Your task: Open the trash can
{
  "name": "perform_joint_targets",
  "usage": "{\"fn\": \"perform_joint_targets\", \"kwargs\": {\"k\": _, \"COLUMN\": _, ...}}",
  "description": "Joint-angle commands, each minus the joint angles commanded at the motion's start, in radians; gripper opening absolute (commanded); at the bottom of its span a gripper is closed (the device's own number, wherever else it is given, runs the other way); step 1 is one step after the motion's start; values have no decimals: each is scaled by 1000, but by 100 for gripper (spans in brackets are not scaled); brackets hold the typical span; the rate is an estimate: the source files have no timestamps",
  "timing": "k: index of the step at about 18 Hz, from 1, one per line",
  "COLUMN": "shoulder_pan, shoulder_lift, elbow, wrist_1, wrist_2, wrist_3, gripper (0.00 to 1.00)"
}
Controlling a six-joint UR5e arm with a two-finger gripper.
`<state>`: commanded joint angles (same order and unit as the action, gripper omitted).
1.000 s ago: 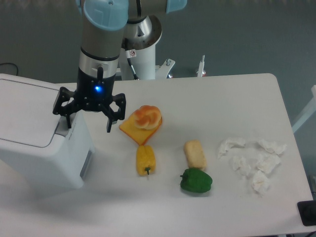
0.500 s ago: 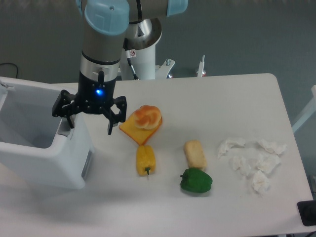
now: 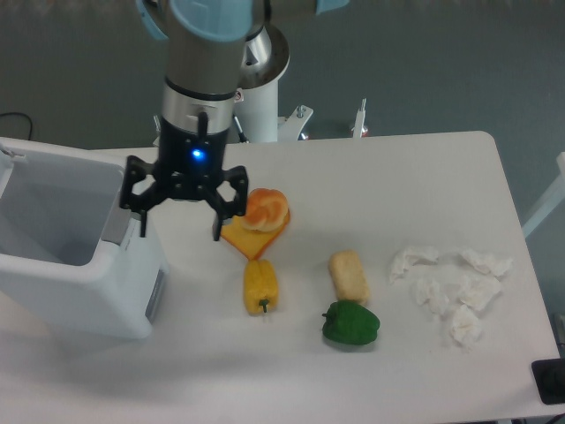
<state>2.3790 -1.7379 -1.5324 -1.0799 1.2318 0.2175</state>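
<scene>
The trash can [image 3: 106,296] is a large white boxy bin at the left edge of the table. Its lid is up and its hollow inside [image 3: 53,212] shows, with a grey panel low on the front side. My gripper [image 3: 179,231] hangs open just right of the bin's right rim, fingers spread wide and pointing down. One fingertip [image 3: 141,228] is over the bin's right edge and the other [image 3: 216,233] is near the yellow slice. Nothing is held between them.
On the white table [image 3: 415,177] lie a bread roll [image 3: 265,208] on a yellow slice [image 3: 250,238], a yellow pepper [image 3: 259,286], a pale bun [image 3: 349,276], a green pepper [image 3: 350,324] and several crumpled tissues [image 3: 455,287]. The arm base [image 3: 260,97] stands behind.
The bin's lid went from shut to up, exposing the inside. My gripper then shifted right, away from the latch side, and stays open.
</scene>
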Motion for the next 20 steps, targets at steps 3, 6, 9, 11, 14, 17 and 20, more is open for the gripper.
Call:
{"fn": "perform_joint_targets", "kwargs": {"k": 3, "shoulder_pan": 57, "shoulder_lift": -44, "elbow": -2, "wrist_1": 2, "wrist_2": 6, "wrist_3": 155, "gripper": 100}}
{"fn": "perform_joint_targets", "kwargs": {"k": 6, "shoulder_pan": 98, "shoulder_lift": -90, "elbow": 0, "wrist_1": 9, "wrist_2": 52, "wrist_3": 267, "gripper": 100}}
{"fn": "perform_joint_targets", "kwargs": {"k": 9, "shoulder_pan": 129, "shoulder_lift": -120, "elbow": 0, "wrist_1": 20, "wrist_2": 127, "wrist_3": 385, "gripper": 100}}
{"fn": "perform_joint_targets", "kwargs": {"k": 11, "shoulder_pan": 161, "shoulder_lift": -150, "elbow": 0, "wrist_1": 20, "wrist_2": 130, "wrist_3": 510, "gripper": 100}}
{"fn": "perform_joint_targets", "kwargs": {"k": 14, "shoulder_pan": 181, "shoulder_lift": -215, "elbow": 8, "wrist_1": 20, "wrist_2": 193, "wrist_3": 658, "gripper": 100}}
{"fn": "perform_joint_targets", "kwargs": {"k": 17, "shoulder_pan": 235, "shoulder_lift": -235, "elbow": 14, "wrist_1": 17, "wrist_2": 245, "wrist_3": 778, "gripper": 100}}
{"fn": "perform_joint_targets", "kwargs": {"k": 20, "shoulder_pan": 259, "shoulder_lift": -244, "elbow": 20, "wrist_1": 6, "wrist_2": 288, "wrist_3": 876, "gripper": 100}}
